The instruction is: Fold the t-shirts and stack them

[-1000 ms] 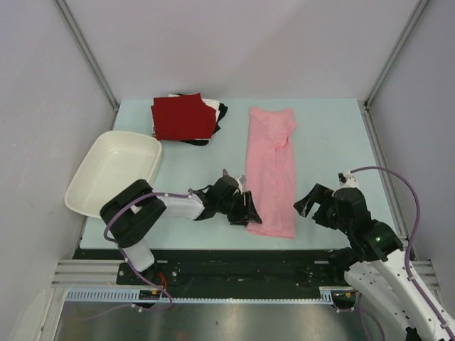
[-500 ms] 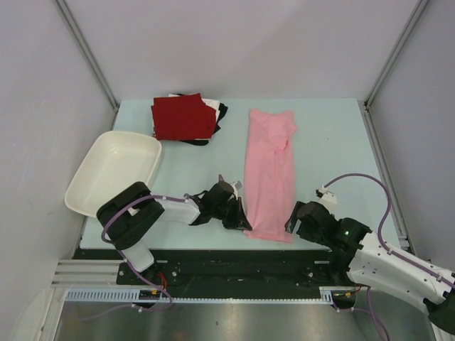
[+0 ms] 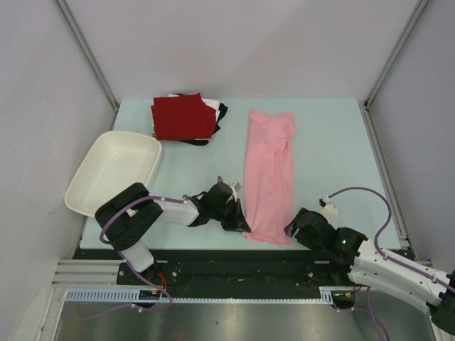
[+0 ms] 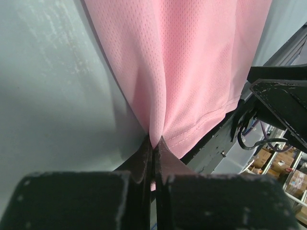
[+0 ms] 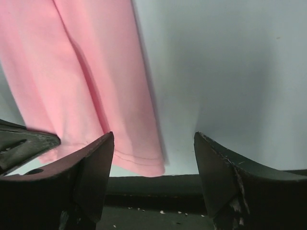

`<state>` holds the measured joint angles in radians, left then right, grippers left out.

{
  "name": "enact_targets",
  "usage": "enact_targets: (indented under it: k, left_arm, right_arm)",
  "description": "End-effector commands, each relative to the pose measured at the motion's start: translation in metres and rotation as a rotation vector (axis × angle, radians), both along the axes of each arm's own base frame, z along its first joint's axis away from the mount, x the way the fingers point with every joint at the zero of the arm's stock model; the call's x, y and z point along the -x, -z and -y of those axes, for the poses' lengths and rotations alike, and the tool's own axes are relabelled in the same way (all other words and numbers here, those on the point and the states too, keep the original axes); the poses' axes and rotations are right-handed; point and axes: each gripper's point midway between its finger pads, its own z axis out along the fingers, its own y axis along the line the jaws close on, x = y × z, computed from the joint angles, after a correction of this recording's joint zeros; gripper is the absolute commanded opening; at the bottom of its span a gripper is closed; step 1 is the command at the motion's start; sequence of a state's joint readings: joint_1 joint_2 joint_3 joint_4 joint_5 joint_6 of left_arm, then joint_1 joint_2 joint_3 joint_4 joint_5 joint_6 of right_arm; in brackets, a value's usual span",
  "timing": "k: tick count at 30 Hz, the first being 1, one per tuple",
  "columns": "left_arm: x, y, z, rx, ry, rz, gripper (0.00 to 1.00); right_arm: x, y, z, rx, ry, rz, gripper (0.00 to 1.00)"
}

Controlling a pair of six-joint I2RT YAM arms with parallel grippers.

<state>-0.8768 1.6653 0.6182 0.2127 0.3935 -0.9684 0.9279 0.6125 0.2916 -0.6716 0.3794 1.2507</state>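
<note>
Lying flat on the smooth, pale blue-green table (image 3: 334,142), the pink shirt (image 3: 270,174) is folded into a long, narrow strip. Its long axis runs from the near edge toward the far edge, leaning slightly right at the far end, where the cloth gathers into soft creases. The stitched hem lies at the near end. Up close the fabric is a fine mesh knit, dotted with tiny holes.

The left end effector (image 3: 242,224) reaches in low from the left and pinches the hem's near left corner. Its dark fingers are pressed together, and the cloth puckers into a ridge where they bite. The right end effector (image 3: 293,229) sits just beside the hem's near right corner with its fingers spread and nothing between them but bare table and the shirt's corner; whether it touches the cloth I cannot tell.

At the far left of the table a squarish folded red shirt (image 3: 183,117) tops a stack, with the edges of a white shirt (image 3: 212,105) and a black shirt (image 3: 221,114) showing on its right side. A smooth white tub (image 3: 114,170) — rectangular with rounded corners — sits at the table's left edge.
</note>
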Motion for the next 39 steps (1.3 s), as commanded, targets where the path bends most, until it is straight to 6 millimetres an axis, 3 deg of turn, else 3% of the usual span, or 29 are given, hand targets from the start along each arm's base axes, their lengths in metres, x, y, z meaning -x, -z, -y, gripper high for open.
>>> enact_targets:
  k: [1,8,11,21,25,27,32,37,39]
  left_arm:
    - [0.024,0.034,-0.033,-0.147,0.017,-0.065,0.00]
    - [0.024,0.035,-0.035,-0.148,0.011,-0.064,0.01]
    - [0.023,0.034,-0.036,-0.146,0.006,-0.061,0.00]
    - [0.021,0.023,-0.034,-0.098,-0.003,-0.048,0.00]
    - [0.022,0.015,-0.030,-0.056,0.002,-0.038,0.00]
    - [0.021,0.010,-0.029,-0.044,0.002,-0.028,0.00]
    - [0.018,-0.008,-0.027,-0.021,0.002,0.006,0.00]
    - [0.000,-0.045,-0.024,-0.004,-0.015,0.104,0.00]
    - [-0.001,-0.050,-0.027,-0.008,-0.019,0.107,0.00]
  right_arm:
    - [0.000,0.010,-0.010,-0.059,0.030,-0.011,0.73]
    - [0.006,0.014,-0.023,-0.099,0.005,-0.027,0.68]
    - [0.010,0.015,-0.025,-0.098,-0.001,-0.031,0.61]
    - [0.017,0.031,-0.022,-0.091,0.008,-0.048,0.27]
    - [0.016,0.034,-0.021,-0.072,0.006,-0.045,0.04]
    - [0.014,0.032,-0.023,-0.068,-0.004,-0.038,0.00]
    - [0.007,0.011,-0.028,-0.070,-0.024,0.014,0.00]
    - [-0.007,-0.028,-0.024,-0.057,-0.018,0.115,0.00]
    - [-0.010,-0.040,-0.024,-0.077,-0.015,0.143,0.00]
